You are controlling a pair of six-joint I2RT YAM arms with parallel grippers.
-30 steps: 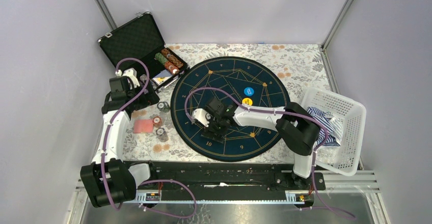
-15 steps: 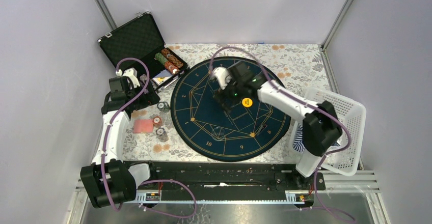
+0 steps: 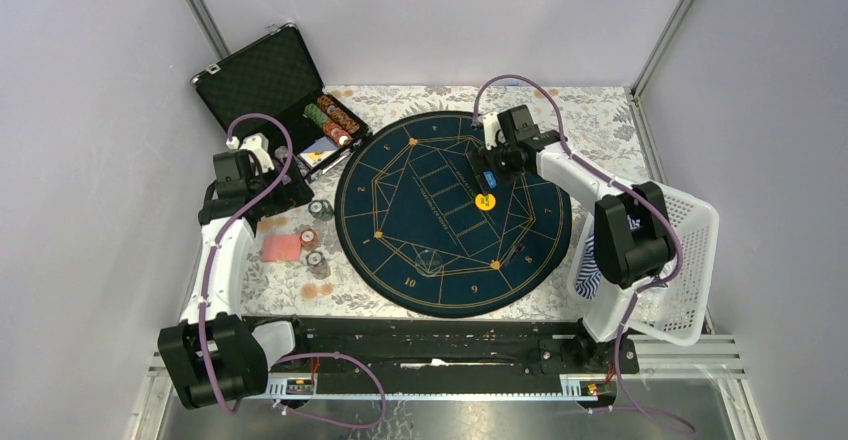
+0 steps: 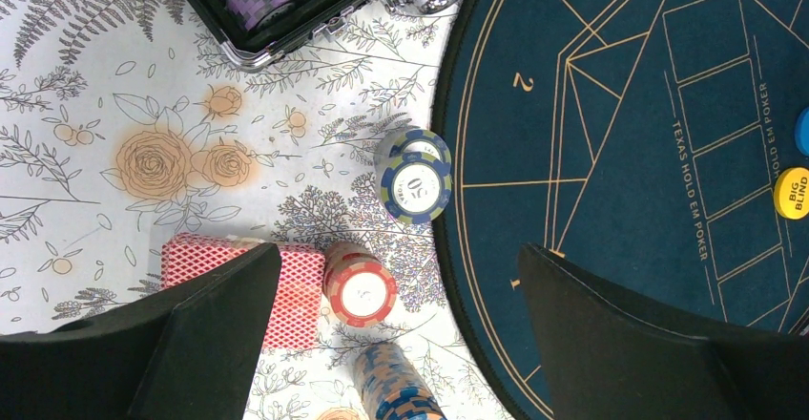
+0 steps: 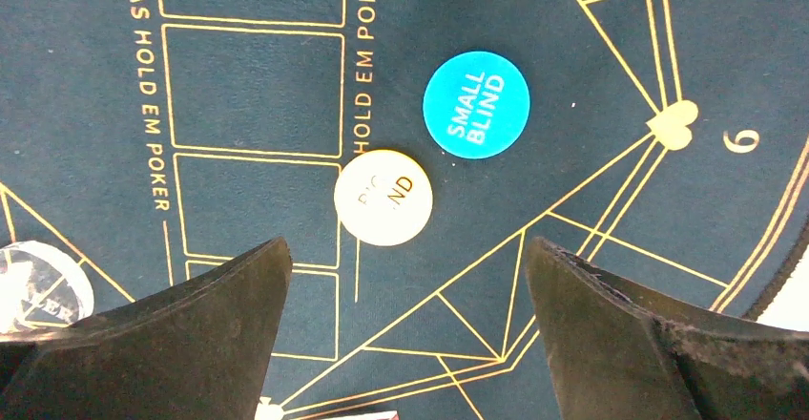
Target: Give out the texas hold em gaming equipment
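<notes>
Right pincer (image 5: 403, 245) jaws apart, empty | I see it newly over round blue plastic small-blind disc (image 5: 476, 105) (next pickup, I judge)

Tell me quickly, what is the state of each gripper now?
Left gripper: open, holding nothing.
Right gripper: open, holding nothing.

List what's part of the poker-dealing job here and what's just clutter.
Job: chip stacks beside the mat; more chips in the black case; red-backed card deck; small blind disc; big blind disc.
Lying about: the case itself; white basket; striped cloth; floral table cover.
</notes>
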